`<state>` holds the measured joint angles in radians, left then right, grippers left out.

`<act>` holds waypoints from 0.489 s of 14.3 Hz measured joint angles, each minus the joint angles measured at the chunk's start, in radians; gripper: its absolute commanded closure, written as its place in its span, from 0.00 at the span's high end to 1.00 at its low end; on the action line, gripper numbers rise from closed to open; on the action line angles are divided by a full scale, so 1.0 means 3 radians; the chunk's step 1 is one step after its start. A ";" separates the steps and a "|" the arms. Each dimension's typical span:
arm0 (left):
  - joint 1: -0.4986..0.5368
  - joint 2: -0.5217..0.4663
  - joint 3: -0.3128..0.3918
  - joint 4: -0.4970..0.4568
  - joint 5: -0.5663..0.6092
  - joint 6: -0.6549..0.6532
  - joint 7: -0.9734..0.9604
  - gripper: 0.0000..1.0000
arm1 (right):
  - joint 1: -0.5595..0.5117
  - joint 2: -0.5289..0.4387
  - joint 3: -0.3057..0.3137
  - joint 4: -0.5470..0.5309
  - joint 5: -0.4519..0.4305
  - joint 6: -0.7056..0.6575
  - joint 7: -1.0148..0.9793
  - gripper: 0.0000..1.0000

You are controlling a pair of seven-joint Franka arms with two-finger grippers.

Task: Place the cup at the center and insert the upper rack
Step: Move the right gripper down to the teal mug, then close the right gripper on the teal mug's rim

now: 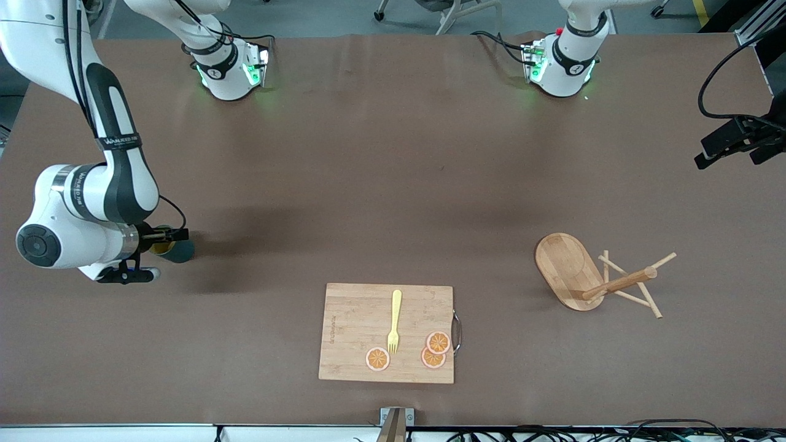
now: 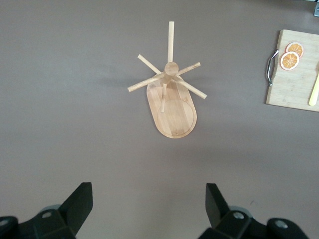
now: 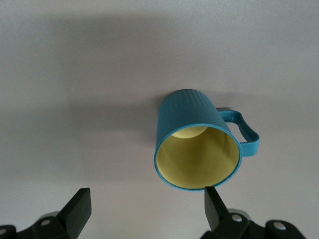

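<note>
The cup [image 1: 182, 251], teal and ribbed with a yellow inside, is on the table toward the right arm's end. My right gripper [image 1: 168, 237] is open right at it and hides part of it. In the right wrist view the cup's [image 3: 197, 144] mouth faces the camera, its handle out to one side. Its rim is just ahead of one fingertip [image 3: 213, 198], not between the open gripper's [image 3: 147, 204] fingers. The upper rack [image 1: 568, 268], a wooden mug tree, stands on its oval base toward the left arm's end. My left gripper [image 2: 149, 199] is open high over the table, with the rack [image 2: 172, 107] ahead of it.
A bamboo cutting board [image 1: 356, 334] lies near the front camera with a yellow fork [image 1: 395, 321] and three orange slices [image 1: 437, 342] on it. It also shows in the left wrist view [image 2: 294, 84]. A black device with a cable [image 1: 737, 140] hangs at the left arm's end.
</note>
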<state>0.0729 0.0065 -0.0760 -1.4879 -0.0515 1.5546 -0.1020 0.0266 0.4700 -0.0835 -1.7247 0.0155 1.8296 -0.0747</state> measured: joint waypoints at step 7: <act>0.0000 0.0000 0.0000 0.0000 0.0000 0.0000 0.0000 1.00 | 0.0007 0.0003 0.0004 -0.0060 0.0000 0.0079 0.0000 1.00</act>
<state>0.0729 0.0065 -0.0760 -1.4879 -0.0515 1.5546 -0.1020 0.0288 0.4710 -0.0824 -1.7427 0.0155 1.8534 -0.0747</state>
